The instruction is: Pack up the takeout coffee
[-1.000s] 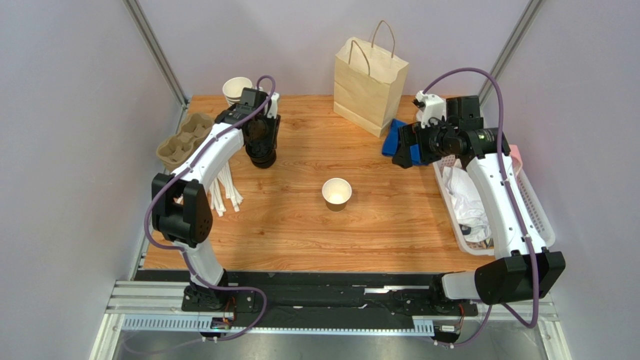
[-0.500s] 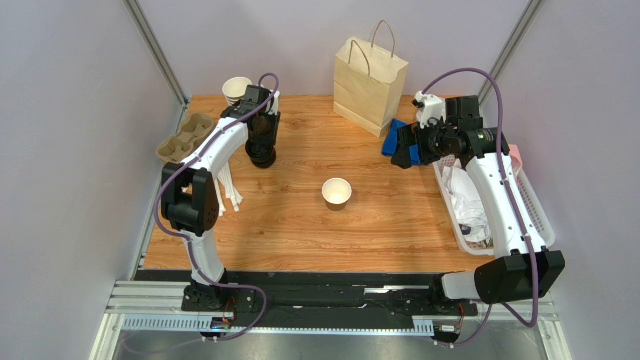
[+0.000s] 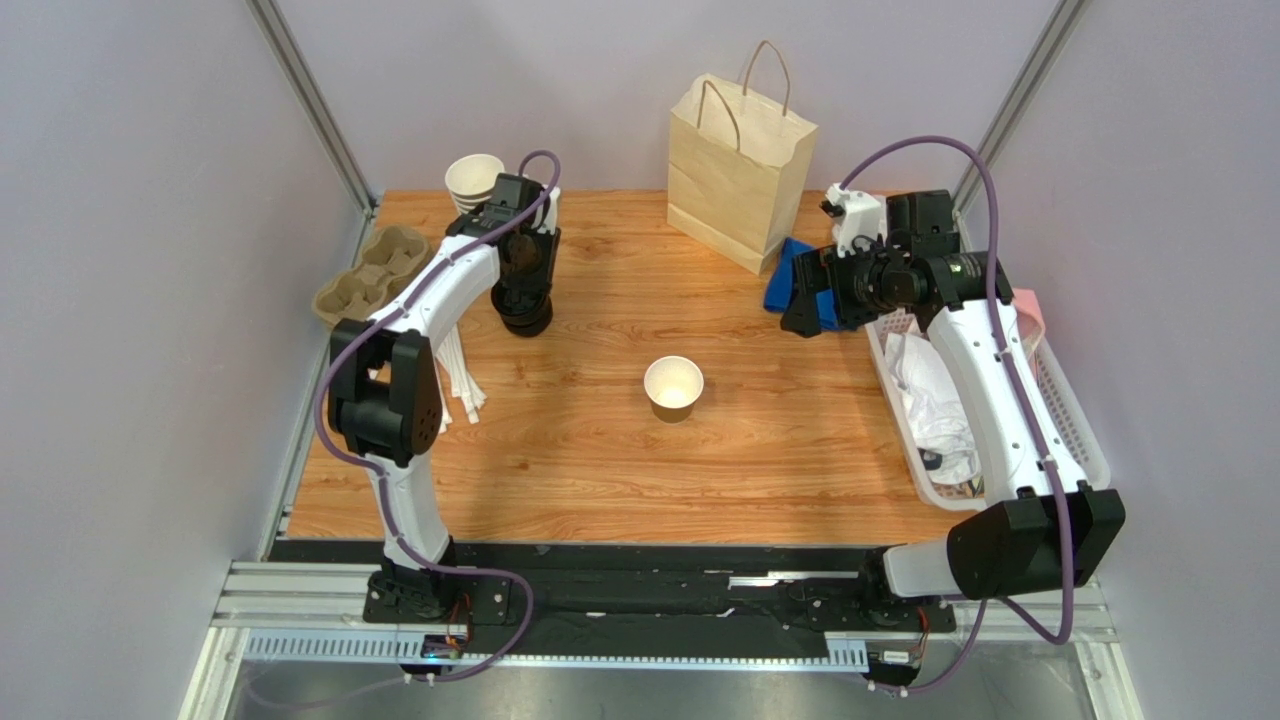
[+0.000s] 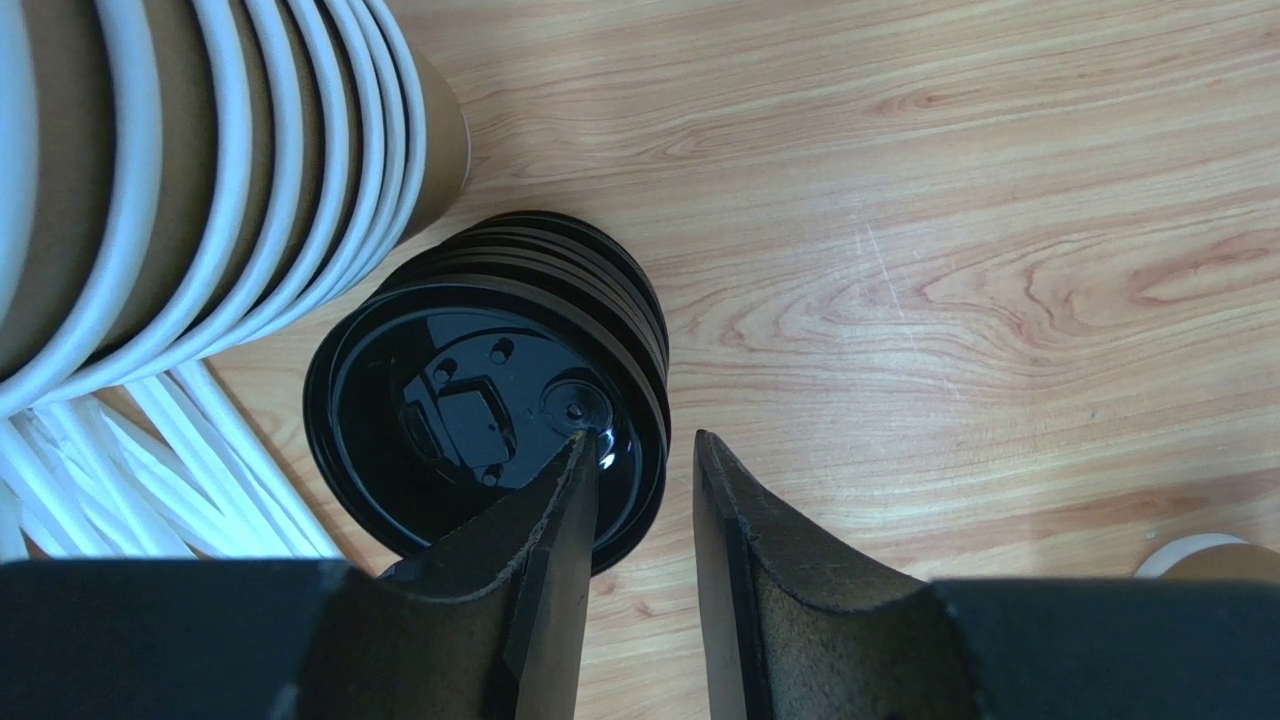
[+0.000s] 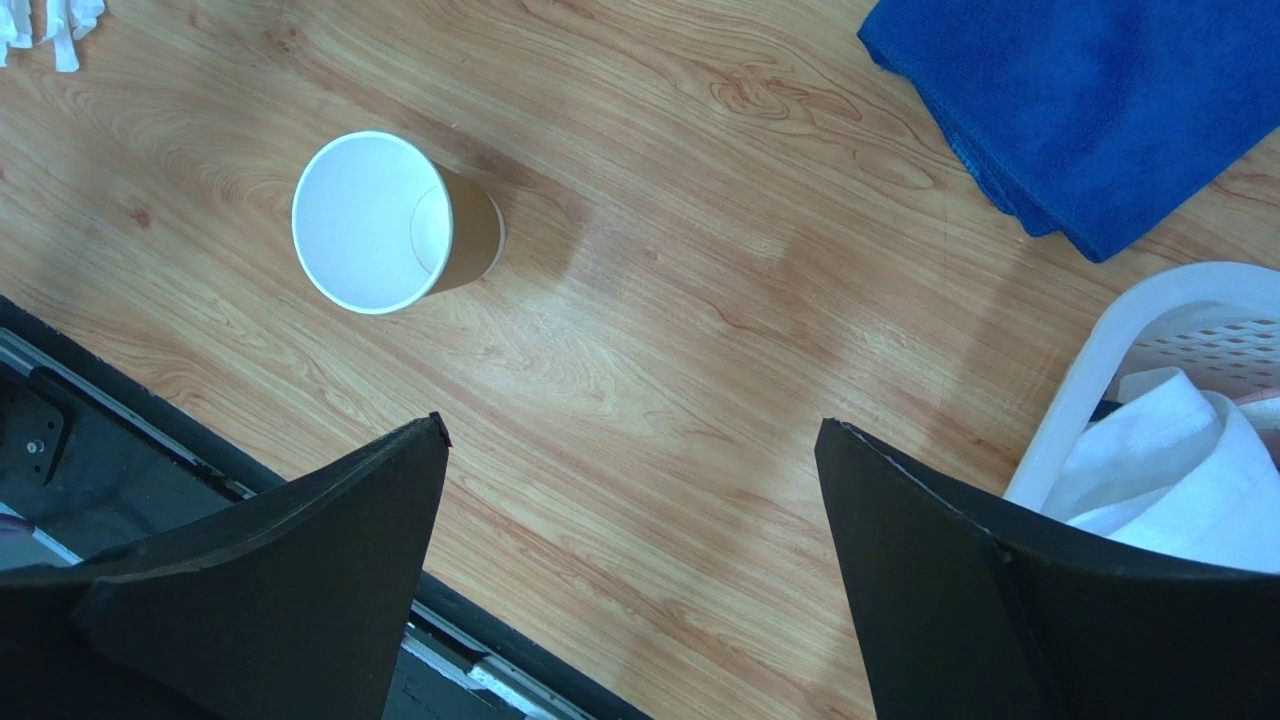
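Observation:
No lidded takeout coffee is in view. A lidless brown paper cup [image 3: 673, 384] [image 5: 376, 222] stands alone mid-table. A stack of black lids [image 3: 523, 312] [image 4: 481, 405] sits at the back left beside a stack of white-rimmed cups [image 3: 475, 180] [image 4: 181, 180]. My left gripper [image 3: 525, 282] [image 4: 643, 440] hangs over the lid stack, narrowly open. One finger is over the top lid, the other outside its rim, so the rim lies in the gap. My right gripper [image 3: 812, 300] [image 5: 631, 428] hovers wide open above bare wood, right of the cup, holding nothing.
A kraft paper bag [image 3: 741, 150] stands upright at the back centre. A folded blue cloth [image 3: 784, 273] [image 5: 1097, 105] lies near it. A white basket [image 3: 1070, 413] [image 5: 1157, 315] of white wrappers sits at the right edge. A pulp cup carrier [image 3: 365, 275] and white straws [image 3: 451, 375] lie at the left.
The left arm's elbow has swung inward and toward the back while its gripper stayed over the lid stack, jaws narrowing slightly. The right arm has barely moved.

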Available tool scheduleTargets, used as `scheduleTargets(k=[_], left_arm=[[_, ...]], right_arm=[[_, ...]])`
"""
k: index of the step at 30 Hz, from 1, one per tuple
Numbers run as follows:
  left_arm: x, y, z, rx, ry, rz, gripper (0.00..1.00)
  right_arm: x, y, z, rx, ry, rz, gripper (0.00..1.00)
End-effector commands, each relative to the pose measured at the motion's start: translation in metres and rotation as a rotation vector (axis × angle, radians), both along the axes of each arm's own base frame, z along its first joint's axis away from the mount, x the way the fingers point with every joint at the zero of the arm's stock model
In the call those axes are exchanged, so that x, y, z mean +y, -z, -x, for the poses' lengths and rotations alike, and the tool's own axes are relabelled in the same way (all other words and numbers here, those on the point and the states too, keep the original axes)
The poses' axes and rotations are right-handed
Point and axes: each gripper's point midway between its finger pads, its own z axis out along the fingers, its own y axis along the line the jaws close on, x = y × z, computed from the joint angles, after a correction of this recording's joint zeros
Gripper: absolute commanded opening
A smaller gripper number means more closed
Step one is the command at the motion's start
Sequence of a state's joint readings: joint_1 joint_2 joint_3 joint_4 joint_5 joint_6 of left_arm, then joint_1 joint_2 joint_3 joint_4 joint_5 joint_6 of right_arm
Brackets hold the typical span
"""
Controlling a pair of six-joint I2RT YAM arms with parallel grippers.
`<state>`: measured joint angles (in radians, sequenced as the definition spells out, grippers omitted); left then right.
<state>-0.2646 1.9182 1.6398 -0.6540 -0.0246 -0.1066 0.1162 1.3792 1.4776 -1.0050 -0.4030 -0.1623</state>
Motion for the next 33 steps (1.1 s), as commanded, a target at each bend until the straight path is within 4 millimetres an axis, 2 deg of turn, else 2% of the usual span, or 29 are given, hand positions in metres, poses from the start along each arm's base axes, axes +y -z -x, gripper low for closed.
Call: scheduleTargets(k=[1, 24, 33], left_arm=[[0.001, -0.007, -0.014, -0.04, -0.001, -0.005, 0.38], [0.003, 0.005, -0.014, -0.02, 0.006, -0.02, 0.27], [0.008, -0.01, -0.009, -0.052, -0.012, -0.028, 0.16]], right_arm=[[0.001, -0.011, -0.007, -0.046, -0.013, -0.006, 1.0], [0.002, -0.009, -0.008, -0.037, -0.014, -0.006, 1.0], [0.002, -0.011, -0.006, -0.042, -0.018, -0.009, 1.0]])
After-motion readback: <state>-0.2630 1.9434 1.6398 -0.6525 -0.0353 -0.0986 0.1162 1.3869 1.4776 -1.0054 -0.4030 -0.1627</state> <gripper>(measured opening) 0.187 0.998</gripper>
